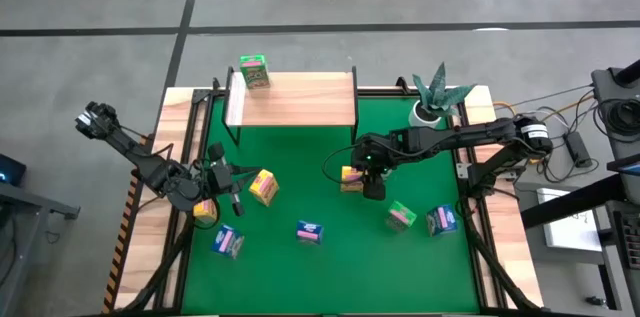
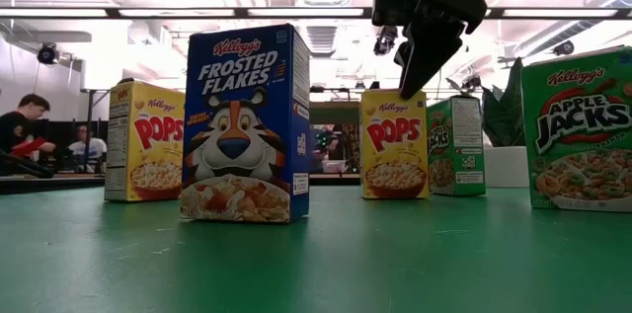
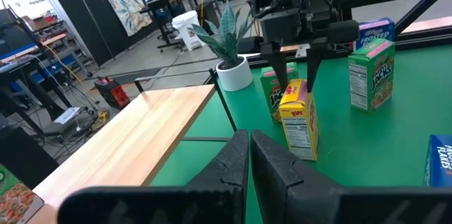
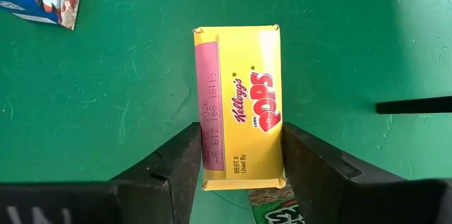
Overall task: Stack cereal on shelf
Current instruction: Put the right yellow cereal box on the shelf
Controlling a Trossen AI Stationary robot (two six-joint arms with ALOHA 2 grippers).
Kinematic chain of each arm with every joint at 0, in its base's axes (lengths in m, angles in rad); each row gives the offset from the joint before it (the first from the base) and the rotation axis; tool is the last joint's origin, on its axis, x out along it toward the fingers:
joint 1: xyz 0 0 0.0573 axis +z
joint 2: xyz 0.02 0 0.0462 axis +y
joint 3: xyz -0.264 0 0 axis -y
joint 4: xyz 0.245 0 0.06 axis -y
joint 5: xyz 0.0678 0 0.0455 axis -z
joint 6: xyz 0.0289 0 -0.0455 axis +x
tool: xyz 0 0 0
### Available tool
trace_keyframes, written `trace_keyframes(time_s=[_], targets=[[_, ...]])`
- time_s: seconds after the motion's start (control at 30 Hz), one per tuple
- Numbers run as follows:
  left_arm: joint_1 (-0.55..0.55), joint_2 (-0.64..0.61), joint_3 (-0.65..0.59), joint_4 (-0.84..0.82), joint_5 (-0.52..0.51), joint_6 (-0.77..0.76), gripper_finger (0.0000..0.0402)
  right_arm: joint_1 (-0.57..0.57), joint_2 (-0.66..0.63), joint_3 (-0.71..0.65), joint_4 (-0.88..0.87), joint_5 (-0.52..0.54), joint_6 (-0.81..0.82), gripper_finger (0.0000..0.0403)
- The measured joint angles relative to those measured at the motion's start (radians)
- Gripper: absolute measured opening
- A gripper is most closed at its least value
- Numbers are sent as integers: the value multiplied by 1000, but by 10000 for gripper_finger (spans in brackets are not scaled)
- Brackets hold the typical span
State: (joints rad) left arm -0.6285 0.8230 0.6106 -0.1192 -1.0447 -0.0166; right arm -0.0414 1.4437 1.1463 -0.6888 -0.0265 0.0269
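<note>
At the table's left, the left gripper (image 1: 237,200) waits high over the green mat (image 1: 400,157), its fingers (image 3: 233,160) pressed together on nothing. Just beside it stand a yellow box (image 1: 264,188) and another yellow box (image 1: 204,210), partly under the arm. A blue-topped box (image 1: 228,241) and a second blue one (image 1: 310,232) sit nearer the front edge. In the low view the nearest blue box (image 2: 245,123) reads "Kellogg's Frosted Flakes", with a tiger over a bowl of flakes; the yellow box to its left (image 2: 145,141) reads "Kellogg's Pops".

At the back, the shelf (image 1: 293,99) carries one green box (image 1: 254,71) on the left end of its plank.

Right of centre, the right gripper (image 1: 366,179) hangs directly over a third yellow Pops box (image 4: 240,107). Its fingers (image 4: 173,164) stand either side of the carton's top, close to the sides; whether they press the card yet I cannot tell. The top flap reads "Kellogg's Corn Pops" and "Best if used by", beside a pink strip with a stamped code too faint to read surely. The left wrist view shows this box upright on the mat, a nutrition panel on its side, with a green carton (image 3: 271,95) just behind it.

Further right stand a green "Kellogg's Apple Jacks" box (image 1: 402,215) and a blue box (image 1: 441,220). A potted plant (image 1: 435,97) sits at the back right corner.
</note>
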Motion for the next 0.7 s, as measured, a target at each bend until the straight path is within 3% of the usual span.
trace_keyframes(time_s=[0.7], targets=[[0, 0, 0, 15, 0, 17, 0, 22, -19, 10, 13, 0, 34, 139]])
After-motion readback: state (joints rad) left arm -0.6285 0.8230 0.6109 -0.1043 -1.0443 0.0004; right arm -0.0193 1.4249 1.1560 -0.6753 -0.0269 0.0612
